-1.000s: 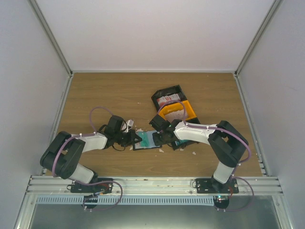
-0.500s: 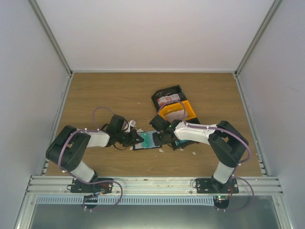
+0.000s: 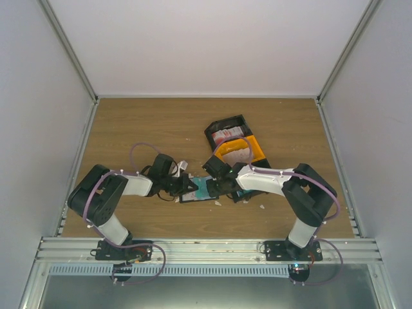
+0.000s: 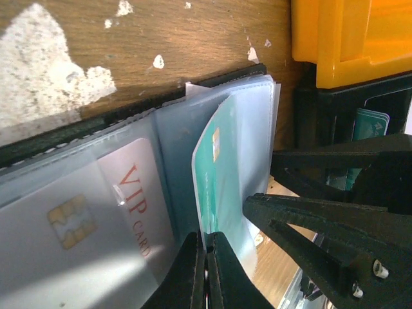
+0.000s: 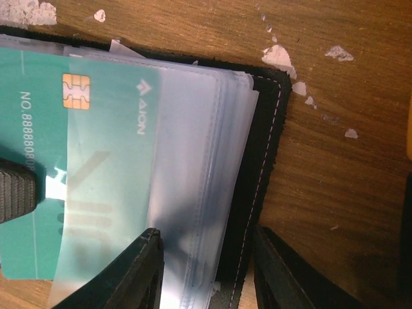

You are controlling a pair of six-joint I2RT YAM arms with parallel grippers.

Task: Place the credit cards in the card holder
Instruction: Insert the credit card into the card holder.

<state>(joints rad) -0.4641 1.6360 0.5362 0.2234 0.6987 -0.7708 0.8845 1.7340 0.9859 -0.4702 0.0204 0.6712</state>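
Lower middle of the overhead view: the card holder (image 5: 265, 148) lies open on the table (image 5: 341, 129) between the two claws, the left arm reaching in from the left and the right arm from the right. The left gripper (image 4: 205, 248) is pinched tight on the near edge of a teal card (image 5: 45, 148). The card sits roughly halfway inside a clear sleeve (image 5: 187, 161), with one long edge leading and its long axis running top to bottom in the right wrist view. The sleeve's closed end lies to the right of that frame, so the push, by this reading, runs from the left claw towards the right one. The right gripper (image 5: 206, 235) stands with jaws parted astride the sleeve stack and the black cover; whether it clamps the holder or merely brackets it cannot be told. A VIP card (image 4: 84, 219) already sits in a pocket at lower left of the left wrist view. Behind the holder, the black tray (image 3: 219, 125) holds white-and-pink cards (image 3: 228, 134), and the orange tray (image 4: 335, 58) lies just beside it.
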